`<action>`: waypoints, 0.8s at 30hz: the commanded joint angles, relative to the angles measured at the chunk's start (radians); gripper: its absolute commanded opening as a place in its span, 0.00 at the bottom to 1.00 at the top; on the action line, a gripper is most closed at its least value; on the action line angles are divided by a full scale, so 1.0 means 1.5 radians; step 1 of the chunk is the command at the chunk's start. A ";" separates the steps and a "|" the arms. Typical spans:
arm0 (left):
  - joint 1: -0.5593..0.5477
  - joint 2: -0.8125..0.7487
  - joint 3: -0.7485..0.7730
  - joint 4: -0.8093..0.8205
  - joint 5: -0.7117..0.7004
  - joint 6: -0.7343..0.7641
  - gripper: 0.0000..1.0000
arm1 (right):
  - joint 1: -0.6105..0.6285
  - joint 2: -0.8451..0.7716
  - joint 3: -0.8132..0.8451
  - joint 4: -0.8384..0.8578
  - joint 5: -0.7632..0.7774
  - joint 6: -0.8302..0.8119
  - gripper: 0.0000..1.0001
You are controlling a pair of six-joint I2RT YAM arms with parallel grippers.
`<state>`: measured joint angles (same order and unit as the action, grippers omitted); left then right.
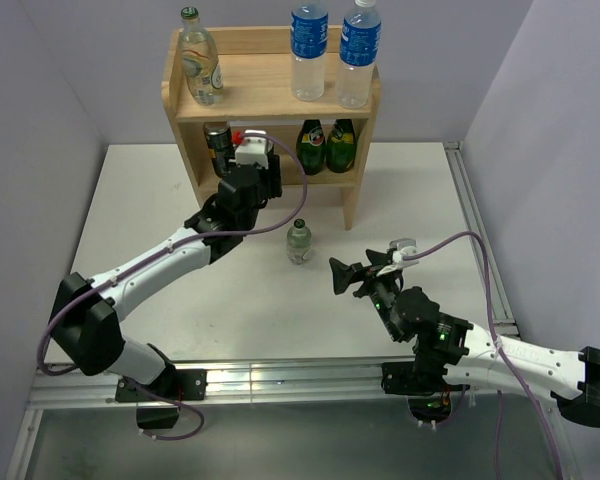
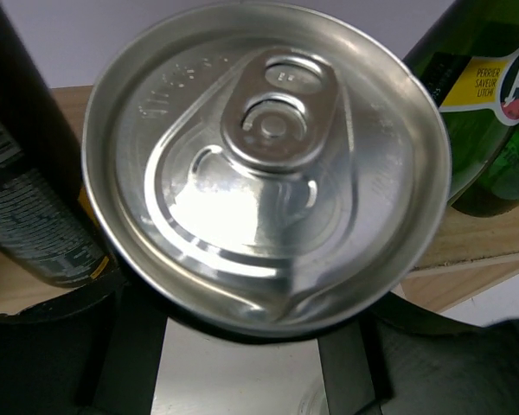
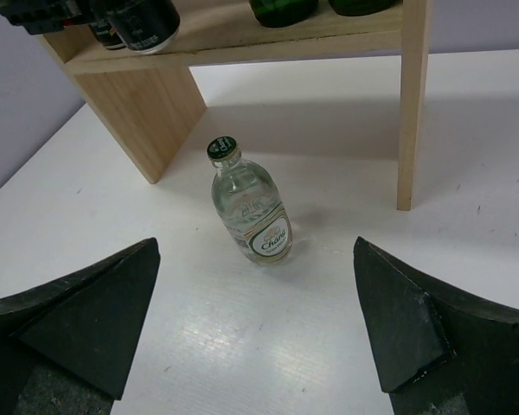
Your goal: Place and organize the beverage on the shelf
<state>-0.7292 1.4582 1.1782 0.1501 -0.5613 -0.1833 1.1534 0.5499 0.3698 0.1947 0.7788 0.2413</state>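
Nearest, the right fingers (image 1: 352, 272) stand wide apart over the worktop (image 1: 180, 300), holding nothing. They face a clear glass bottle (image 1: 299, 243) with a green cap, which stands upright on the worktop just in front of the shelf (image 1: 260, 92). Farther back, the left fingers (image 1: 238, 165) are clamped on a dark can (image 2: 268, 173) with a silver top. This can is at the left of the lower tier, just beside a second dark can (image 1: 217, 140); whether it rests on the board I cannot tell. Two green bottles (image 1: 312, 147) stand at that tier's right. On the top tier, a second glass bottle (image 1: 200, 65) stands at the left and two blue-labelled water bottles (image 1: 309, 50) at the right.
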 commanded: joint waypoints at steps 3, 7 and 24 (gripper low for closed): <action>0.008 0.010 0.067 0.077 0.015 0.024 0.00 | -0.011 -0.007 -0.004 0.030 -0.011 -0.003 1.00; 0.016 0.030 0.078 0.087 0.010 0.023 0.00 | -0.014 -0.009 -0.007 0.030 -0.014 -0.002 1.00; 0.050 0.086 0.095 0.122 0.011 0.004 0.00 | -0.023 -0.006 -0.017 0.037 -0.021 0.005 1.00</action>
<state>-0.6651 1.5963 1.2572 0.2031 -0.5453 -0.1715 1.1275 0.5488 0.3508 0.2134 0.7506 0.2424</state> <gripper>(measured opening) 0.640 0.998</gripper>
